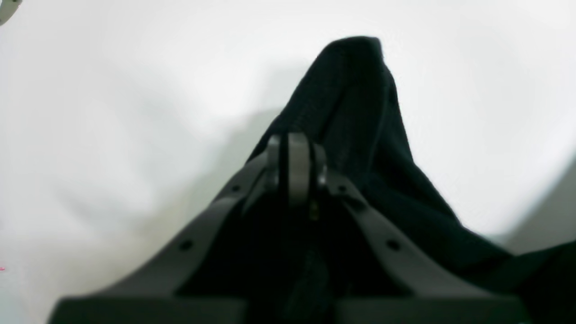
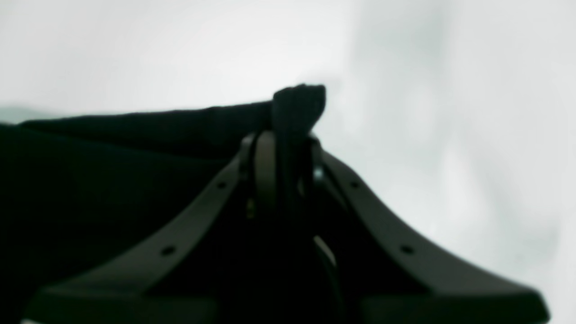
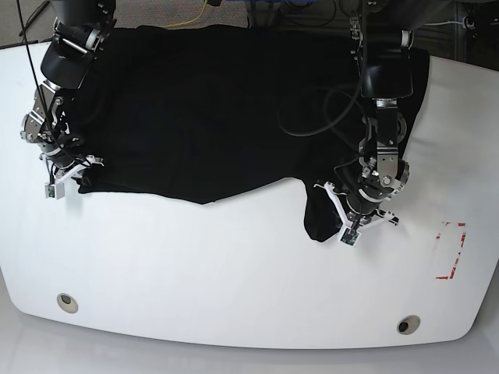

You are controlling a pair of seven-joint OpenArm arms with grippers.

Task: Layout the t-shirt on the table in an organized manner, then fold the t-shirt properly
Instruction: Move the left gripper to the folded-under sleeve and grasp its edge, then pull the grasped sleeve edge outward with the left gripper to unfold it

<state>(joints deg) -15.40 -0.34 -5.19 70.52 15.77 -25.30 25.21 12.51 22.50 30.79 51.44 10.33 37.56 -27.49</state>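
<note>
Only the right tool pinches the spread, rumpled black t-shirt [image 3: 210, 109].

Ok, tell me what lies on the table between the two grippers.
In the base view, the t-shirt's uneven black hem runs from the right gripper across to the left gripper; nearer the camera, the table is bare white.
</note>
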